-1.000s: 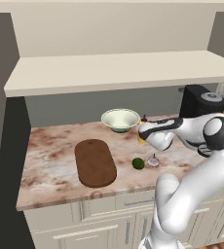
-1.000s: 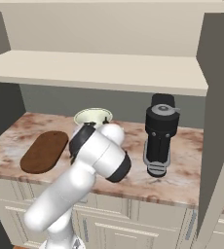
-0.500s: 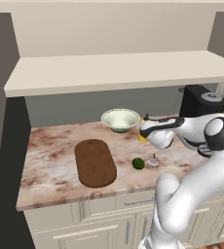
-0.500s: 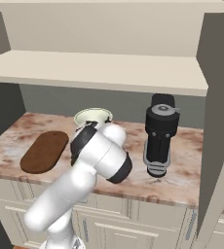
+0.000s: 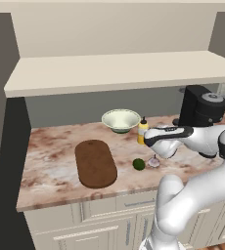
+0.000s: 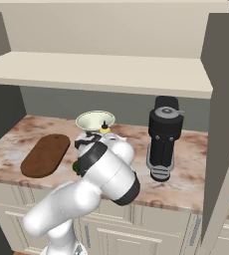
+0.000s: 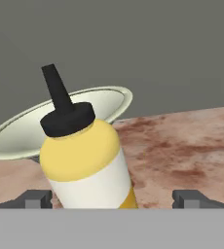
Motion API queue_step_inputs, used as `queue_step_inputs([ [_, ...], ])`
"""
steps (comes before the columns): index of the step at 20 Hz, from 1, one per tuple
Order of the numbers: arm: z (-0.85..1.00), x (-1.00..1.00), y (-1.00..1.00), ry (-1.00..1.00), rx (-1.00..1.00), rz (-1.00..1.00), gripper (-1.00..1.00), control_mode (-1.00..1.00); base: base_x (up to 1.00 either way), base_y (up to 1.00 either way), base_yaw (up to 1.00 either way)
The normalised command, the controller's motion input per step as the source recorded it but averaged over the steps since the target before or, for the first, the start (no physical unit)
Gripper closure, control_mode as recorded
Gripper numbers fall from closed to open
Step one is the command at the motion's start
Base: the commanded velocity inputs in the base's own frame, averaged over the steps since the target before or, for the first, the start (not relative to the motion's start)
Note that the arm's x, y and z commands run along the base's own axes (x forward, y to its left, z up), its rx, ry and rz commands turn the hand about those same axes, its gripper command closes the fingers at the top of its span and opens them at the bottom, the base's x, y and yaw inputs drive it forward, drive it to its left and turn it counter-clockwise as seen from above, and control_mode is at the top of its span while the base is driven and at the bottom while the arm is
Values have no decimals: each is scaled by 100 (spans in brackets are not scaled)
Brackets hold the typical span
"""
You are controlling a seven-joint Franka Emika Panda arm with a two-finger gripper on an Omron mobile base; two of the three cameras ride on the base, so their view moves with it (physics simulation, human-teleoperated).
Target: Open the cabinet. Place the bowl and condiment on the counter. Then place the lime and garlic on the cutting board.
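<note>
Between spread fingers (image 7: pixel 35 199), condiment (image 7: pixel 87 160), ungripped

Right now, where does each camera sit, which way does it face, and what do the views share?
Left base view: behind the arm on its left, facing the counter; arm at lower right.
Right base view: behind on its right, facing the coffee machine; arm at lower left.
Hand view: on the hand, facing the condiment; open fingers at bottom.
All three show the bowl.
</note>
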Motion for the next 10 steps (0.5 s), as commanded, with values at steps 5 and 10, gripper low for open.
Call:
queue_step_inputs([
  [5, 11, -4, 0, 0, 0, 0, -100, -100, 0, 0, 0],
  [10, 20, -14, 0, 0, 0, 0, -100, -100, 0, 0, 0],
])
